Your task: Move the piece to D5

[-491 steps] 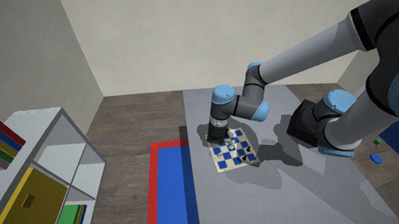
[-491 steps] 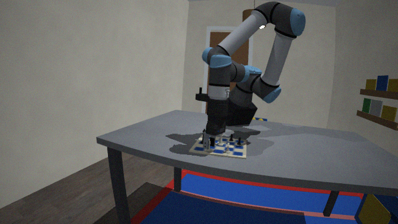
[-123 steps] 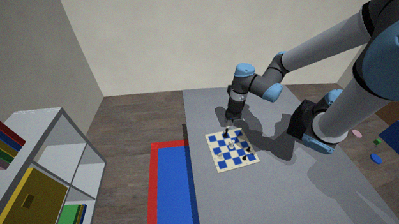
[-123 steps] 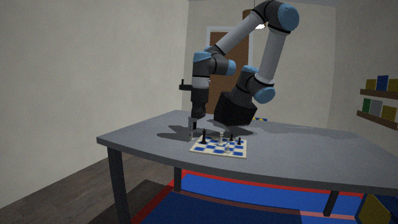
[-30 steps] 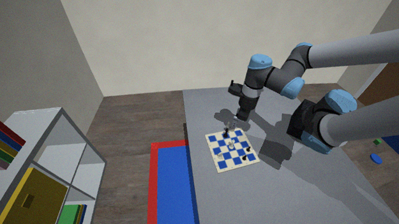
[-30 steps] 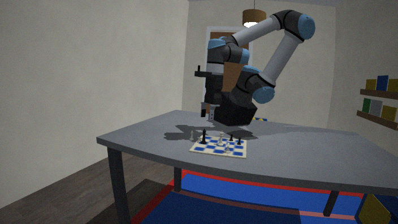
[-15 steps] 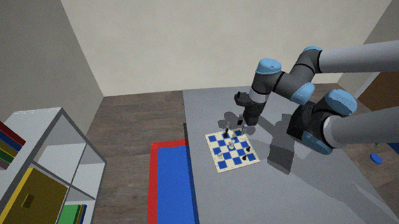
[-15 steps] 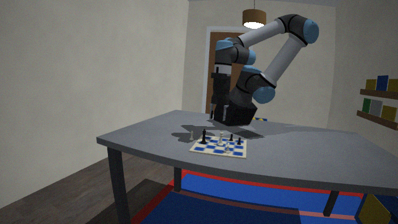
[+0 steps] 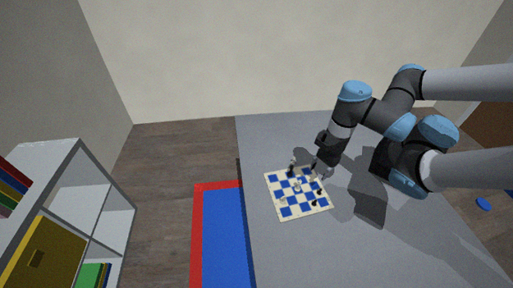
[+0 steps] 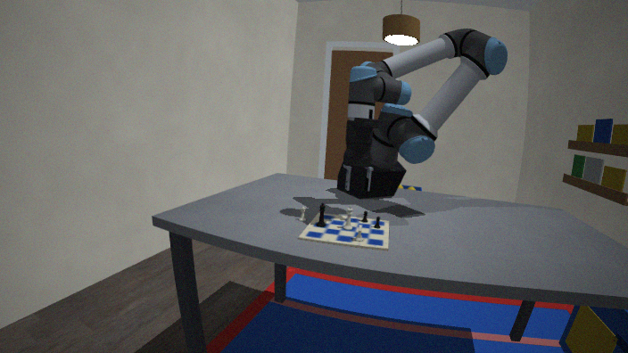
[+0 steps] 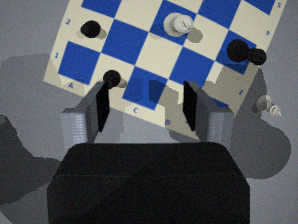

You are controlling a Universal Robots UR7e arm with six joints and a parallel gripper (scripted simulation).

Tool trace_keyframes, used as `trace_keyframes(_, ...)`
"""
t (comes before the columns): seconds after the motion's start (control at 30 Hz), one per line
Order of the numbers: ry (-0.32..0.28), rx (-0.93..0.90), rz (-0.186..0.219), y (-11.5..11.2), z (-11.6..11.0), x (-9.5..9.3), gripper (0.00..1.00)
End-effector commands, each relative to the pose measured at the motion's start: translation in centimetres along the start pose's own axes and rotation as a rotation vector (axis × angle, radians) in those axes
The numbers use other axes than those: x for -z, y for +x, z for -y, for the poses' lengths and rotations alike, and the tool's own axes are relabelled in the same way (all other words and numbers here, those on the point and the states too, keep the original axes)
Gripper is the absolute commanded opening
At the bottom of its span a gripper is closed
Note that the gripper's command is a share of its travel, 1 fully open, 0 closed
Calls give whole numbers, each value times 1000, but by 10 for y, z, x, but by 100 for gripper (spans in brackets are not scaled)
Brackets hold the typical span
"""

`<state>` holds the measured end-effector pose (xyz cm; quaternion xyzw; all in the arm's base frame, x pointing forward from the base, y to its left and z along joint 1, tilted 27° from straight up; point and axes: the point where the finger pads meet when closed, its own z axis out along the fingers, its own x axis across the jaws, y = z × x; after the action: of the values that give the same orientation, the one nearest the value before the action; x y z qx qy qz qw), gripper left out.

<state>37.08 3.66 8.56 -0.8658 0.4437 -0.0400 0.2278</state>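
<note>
The black piece on B1 stands upright on its pale square, so the move to D5 is not yet made. D5 itself is bare, and a white piece stands upright on the bench, just off the board's E side (presumably the one the task wants off D5).

The hand is released, its fingers wide apart with nothing between them. It hangs above the bench near the row 1 edge of the board; in the wrist view the B1 piece shows just past one fingertip (whether they touch, I can't tell, though nothing is gripped).

Around it, a second small black piece is upright on A2. A tall white piece stands on C3, and a tall black one on E3. Another white piece stands on B5 (outside the wrist view).
</note>
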Motion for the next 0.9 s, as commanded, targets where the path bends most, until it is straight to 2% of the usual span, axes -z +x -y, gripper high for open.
trace_keyframes(0.0, 8, 147, 4, -11, -1, 0, 100)
trace_keyframes(0.3, 8, 343, 3, -27, -4, -3, 100)
trace_keyframes(0.87, 8, 447, 3, -35, -6, -4, 100)
